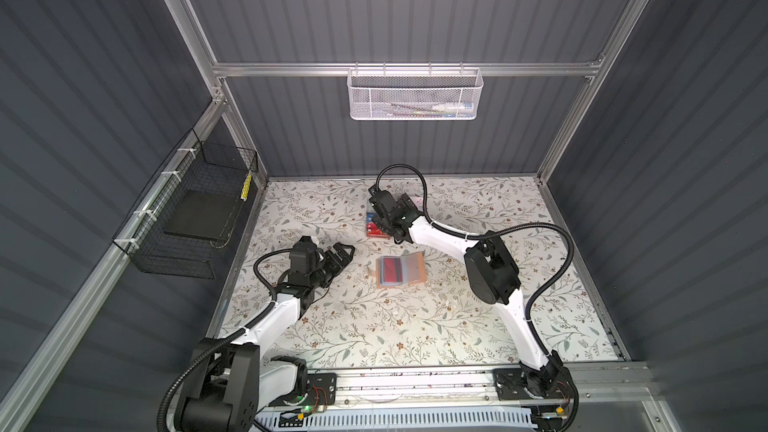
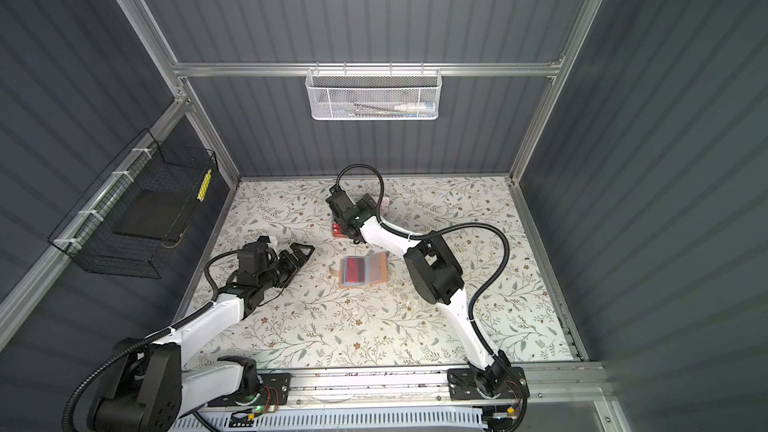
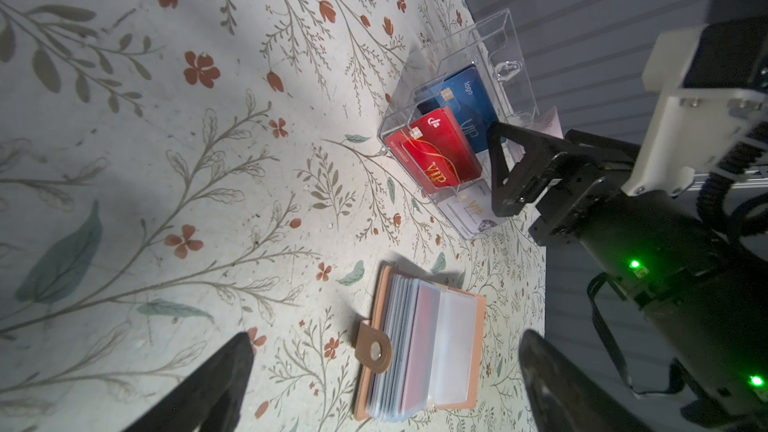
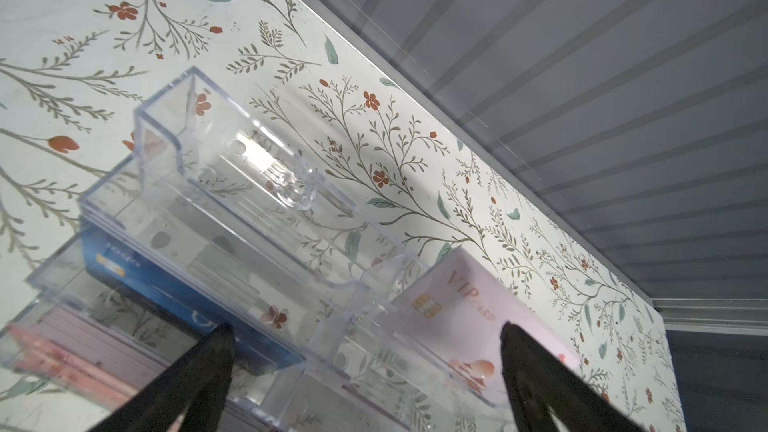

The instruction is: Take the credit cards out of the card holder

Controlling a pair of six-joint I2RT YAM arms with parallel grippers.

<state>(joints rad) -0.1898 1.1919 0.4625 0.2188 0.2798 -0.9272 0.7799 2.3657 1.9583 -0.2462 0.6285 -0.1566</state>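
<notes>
Left gripper (image 1: 341, 252) hangs with jaws spread wide, grasping nothing; just ahead of its fingertips the card holder (image 3: 419, 351) lies open on the floral table (image 3: 166, 160), snap tab toward the gripper, a red card (image 1: 395, 269) showing in its top sleeve page; farther beyond, the clear acrylic box (image 3: 511, 47) holds a red VIP card (image 3: 440, 160) and a blue card (image 3: 469, 97); right gripper (image 4: 368, 328), jaws likewise wide and empty, hovers close over that box, a pink card (image 4: 457, 305) just ahead of its fingertips
</notes>
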